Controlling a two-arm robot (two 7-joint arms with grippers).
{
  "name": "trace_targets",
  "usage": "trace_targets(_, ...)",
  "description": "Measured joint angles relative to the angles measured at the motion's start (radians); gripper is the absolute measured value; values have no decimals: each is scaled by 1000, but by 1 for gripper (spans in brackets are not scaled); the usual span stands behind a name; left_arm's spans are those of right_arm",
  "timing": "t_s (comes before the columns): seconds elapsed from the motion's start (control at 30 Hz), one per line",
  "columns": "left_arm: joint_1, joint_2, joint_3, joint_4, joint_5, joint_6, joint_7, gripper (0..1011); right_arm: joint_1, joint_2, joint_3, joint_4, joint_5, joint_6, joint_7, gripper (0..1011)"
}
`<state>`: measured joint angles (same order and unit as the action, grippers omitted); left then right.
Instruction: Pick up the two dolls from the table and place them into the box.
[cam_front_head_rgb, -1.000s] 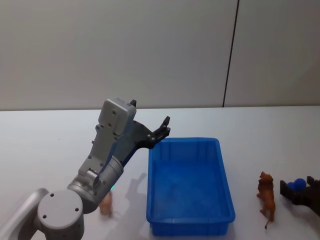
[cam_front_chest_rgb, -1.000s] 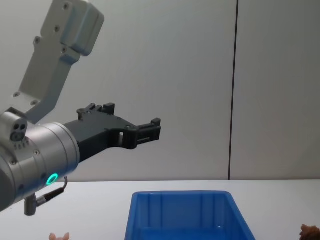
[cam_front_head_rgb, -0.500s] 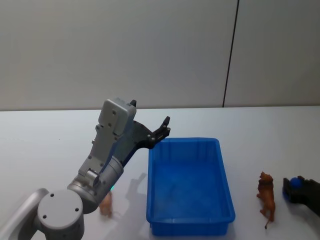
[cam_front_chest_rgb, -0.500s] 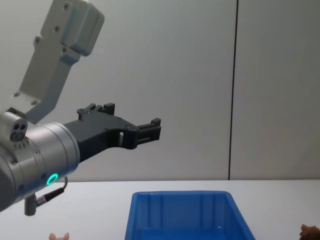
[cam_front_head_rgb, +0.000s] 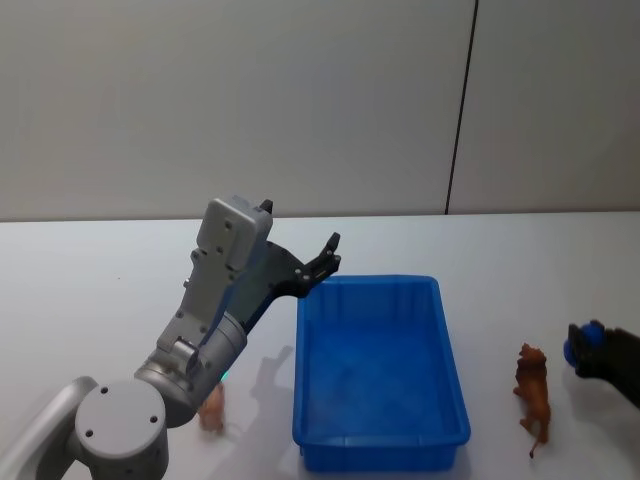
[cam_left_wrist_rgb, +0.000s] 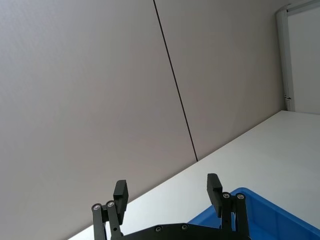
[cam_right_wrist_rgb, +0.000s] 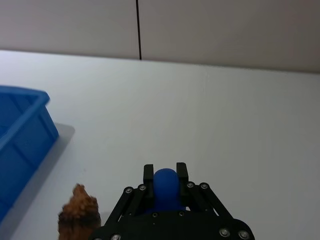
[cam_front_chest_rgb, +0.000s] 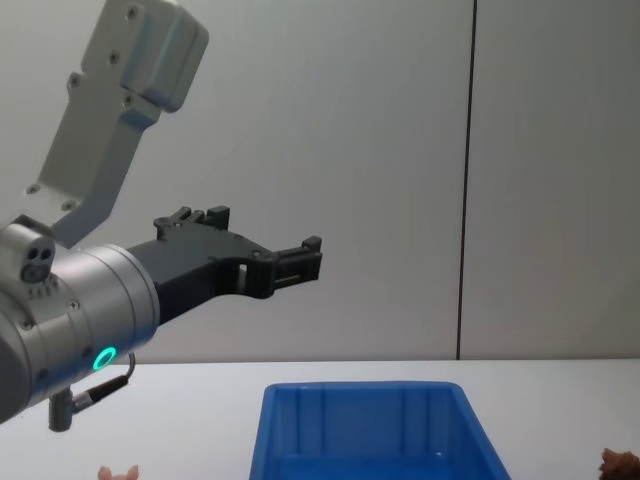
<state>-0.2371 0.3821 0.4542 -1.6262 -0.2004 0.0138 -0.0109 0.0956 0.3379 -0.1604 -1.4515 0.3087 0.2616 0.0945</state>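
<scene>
My right gripper (cam_right_wrist_rgb: 165, 171) is shut on the blue doll (cam_right_wrist_rgb: 165, 192) and holds it off the white table (cam_front_head_rgb: 100, 280) at the far right; the head view shows that gripper (cam_front_head_rgb: 588, 350) with the blue doll (cam_front_head_rgb: 577, 347) in it. A reddish-brown furry doll (cam_front_head_rgb: 533, 395) stands on the table between that gripper and the blue box (cam_front_head_rgb: 455, 395). A pale pink doll (cam_front_head_rgb: 212, 408) stands left of the box. My left gripper (cam_front_head_rgb: 328, 258) hangs open in the air above the box's far left corner, with nothing between its fingers (cam_left_wrist_rgb: 214, 186).
The box sits mid-table with nothing in it. In the chest view its far rim (cam_front_chest_rgb: 360, 388) shows below the raised left gripper (cam_front_chest_rgb: 303, 262). Bare table lies behind the box and to the far left.
The right gripper closed on the blue doll and has lifted it away from the table. The left arm has not moved.
</scene>
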Motion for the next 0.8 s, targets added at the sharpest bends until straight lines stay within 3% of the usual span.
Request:
trace_targets(0.4, 0, 0, 0, 0, 0, 0, 0, 1001, 12, -3, -4, -101, -37, -54, 26, 208)
trace_targets(0.8, 0, 0, 0, 0, 0, 0, 0, 1001, 53, -40, -39, -174, -70, -67, 114, 146)
